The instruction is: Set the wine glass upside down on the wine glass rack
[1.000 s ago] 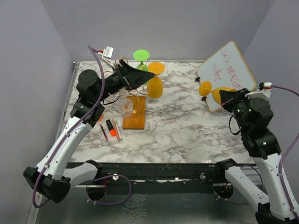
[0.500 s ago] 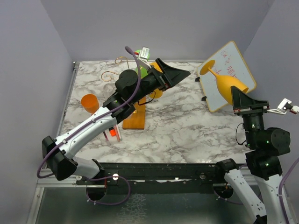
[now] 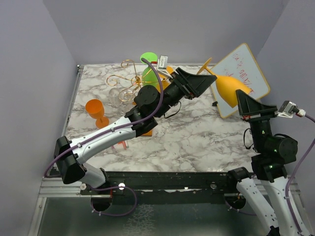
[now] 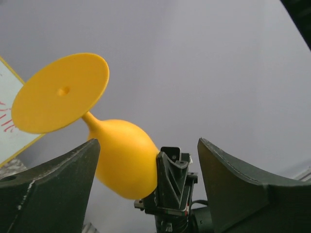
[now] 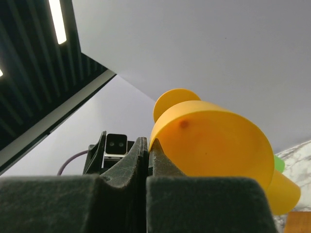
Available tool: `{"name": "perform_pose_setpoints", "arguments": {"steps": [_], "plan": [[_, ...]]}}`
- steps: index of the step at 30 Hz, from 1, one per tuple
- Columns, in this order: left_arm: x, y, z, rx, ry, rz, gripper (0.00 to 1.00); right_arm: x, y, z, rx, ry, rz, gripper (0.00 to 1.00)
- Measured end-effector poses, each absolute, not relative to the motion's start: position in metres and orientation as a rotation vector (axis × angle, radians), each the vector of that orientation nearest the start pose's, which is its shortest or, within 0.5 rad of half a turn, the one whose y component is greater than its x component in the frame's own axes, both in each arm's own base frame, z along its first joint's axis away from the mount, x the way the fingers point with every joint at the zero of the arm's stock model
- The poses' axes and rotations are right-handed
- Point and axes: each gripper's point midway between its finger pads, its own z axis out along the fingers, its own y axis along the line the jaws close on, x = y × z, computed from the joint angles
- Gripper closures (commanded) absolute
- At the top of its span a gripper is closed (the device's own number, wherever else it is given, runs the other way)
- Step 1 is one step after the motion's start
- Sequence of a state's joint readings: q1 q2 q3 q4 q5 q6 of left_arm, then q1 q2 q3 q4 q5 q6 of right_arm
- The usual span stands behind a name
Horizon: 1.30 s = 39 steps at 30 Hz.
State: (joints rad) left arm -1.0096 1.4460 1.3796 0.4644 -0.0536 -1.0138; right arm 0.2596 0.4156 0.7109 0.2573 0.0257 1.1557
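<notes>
even, diffuse light in my top view; soft shadows on the marble table (image 3: 197,132). right wrist view: ceiling strip light (image 5: 57,19) glares upper left, my right gripper (image 5: 147,150) slightly soft.

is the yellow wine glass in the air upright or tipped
Tipped: the yellow plastic wine glass lies almost sideways in mid-air, round foot pointing up-left in the top view, bowl's rim at the right gripper.
</notes>
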Motion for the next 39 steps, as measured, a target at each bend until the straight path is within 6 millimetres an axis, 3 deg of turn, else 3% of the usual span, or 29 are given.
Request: {"name": "perform_pose_setpoints", "arguments": {"steps": [4, 7, 11, 20, 30, 35, 37, 39], "plan": [[0.235, -0.417, 0.502, -0.132, 1.308, -1.707, 0.23, 0.199, 0.094, 0.471, 0.484, 0.959, 1.340, 0.99], [0.239, -0.416, 0.494, -0.196, 1.307, -1.671, 0.17, 0.196, 0.096, 0.473, 0.478, 0.948, 1.370, 0.99], [0.242, -0.418, 0.488, -0.232, 1.307, -1.630, 0.17, 0.194, 0.097, 0.476, 0.473, 0.938, 1.392, 0.99], [0.250, -0.433, 0.480, -0.213, 1.296, -1.599, 0.45, 0.193, 0.102, 0.472, 0.466, 0.956, 1.418, 0.99], [0.250, -0.423, 0.490, -0.291, 1.201, -1.593, 0.77, 0.186, 0.106, 0.471, 0.453, 0.959, 1.468, 0.99], [0.251, -0.423, 0.492, -0.302, 1.178, -1.595, 1.00, 0.183, 0.107, 0.474, 0.441, 0.949, 1.482, 0.99], [0.251, -0.423, 0.493, -0.303, 1.168, -1.600, 1.00, 0.183, 0.106, 0.474, 0.443, 0.948, 1.479, 0.97], [0.251, -0.423, 0.493, -0.298, 1.161, -1.597, 1.00, 0.183, 0.105, 0.474, 0.444, 0.950, 1.477, 0.86]]}}
